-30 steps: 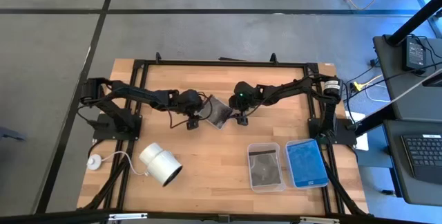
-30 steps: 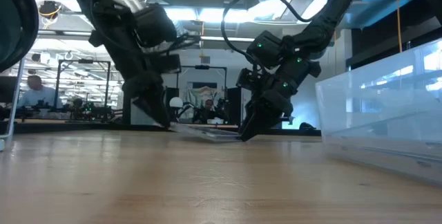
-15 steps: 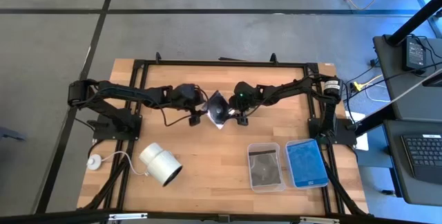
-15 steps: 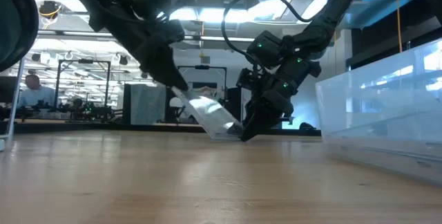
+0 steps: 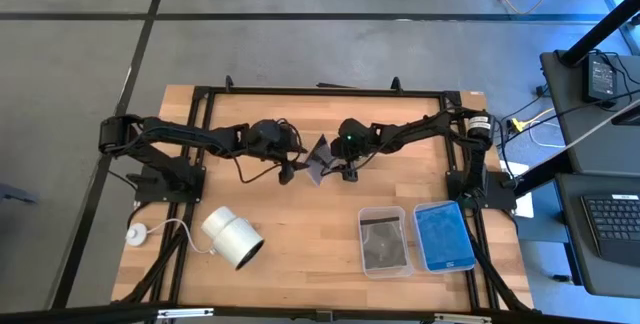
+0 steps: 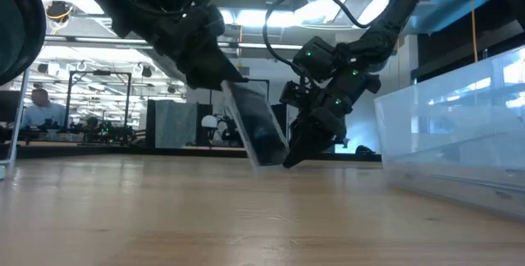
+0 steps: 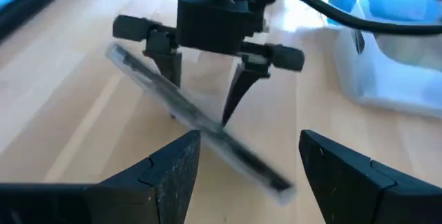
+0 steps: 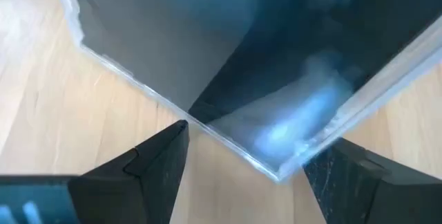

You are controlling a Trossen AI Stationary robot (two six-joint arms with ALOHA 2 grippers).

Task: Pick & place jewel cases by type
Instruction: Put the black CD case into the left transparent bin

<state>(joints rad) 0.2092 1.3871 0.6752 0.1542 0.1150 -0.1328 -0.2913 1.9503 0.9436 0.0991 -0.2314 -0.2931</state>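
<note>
One dark, clear jewel case [image 5: 318, 158] stands steeply tilted at the table's middle, between my two grippers. Its lower edge [image 6: 267, 162] is on the wood and its upper edge points toward the left arm. My left gripper [image 5: 290, 171] is open at the case's raised edge; in the left wrist view [image 7: 250, 142] the case shows edge-on between its fingers. My right gripper [image 5: 346, 172] is open, slanting down, with its fingertips [image 6: 292, 161] at the table beside the case's lower edge. In the right wrist view [image 8: 245, 148] a corner of the case lies between its fingers. My left gripper meets the case's raised edge [image 6: 235, 87] from the table's left side, fingers slanting down and spread wide, not pinching. The case leans on them with its far lower edge on the table. My right gripper's fingertip [image 7: 226, 117] stands against the case's lower part; whether it presses, I cannot tell.
A clear tray [image 5: 385, 241] holding a dark case and a second tray [image 5: 444, 235] holding a blue case stand at the near right. A white cylinder [image 5: 233, 237] with a cord lies at the near left. Bare wood lies in front of the grippers.
My left gripper has risen and tipped toward level, taking the case's left edge up with it. The case, nearly flat on the table a second ago, now stands steeply tilted. Its edge by the right gripper has stayed on the wood.
</note>
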